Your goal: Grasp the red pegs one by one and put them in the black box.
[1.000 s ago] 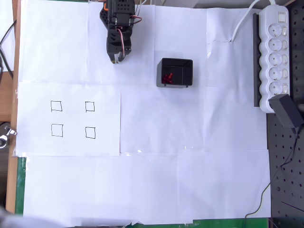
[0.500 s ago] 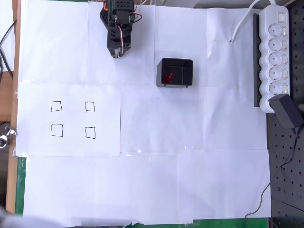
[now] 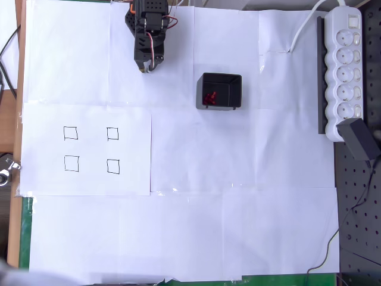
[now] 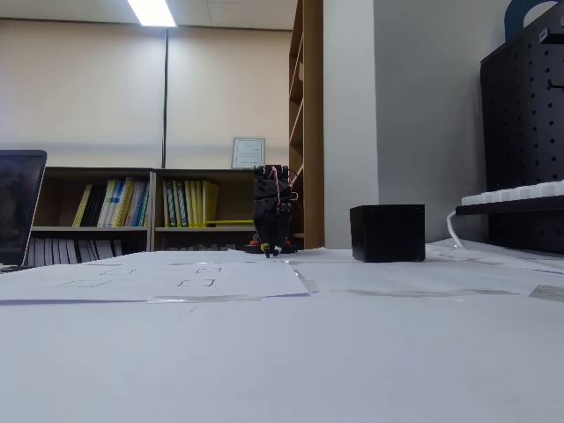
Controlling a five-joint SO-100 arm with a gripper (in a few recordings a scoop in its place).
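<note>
Beside the black box (image 3: 219, 91) holding red pegs (image 3: 209, 98): power strip (image 3: 344, 70), four drawn squares (image 3: 91, 149); gripper (image 3: 145, 68) folded, jaw state unclear.

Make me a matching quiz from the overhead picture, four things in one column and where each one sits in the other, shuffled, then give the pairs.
Things:
1. red pegs
2. tool
3. drawn squares
4. power strip

Places in the overhead view:
A. far right edge
B. top, left of the black box
C. inside the black box
D. on the left sheet of paper

Pairs: 1-C, 2-B, 3-D, 4-A
</note>
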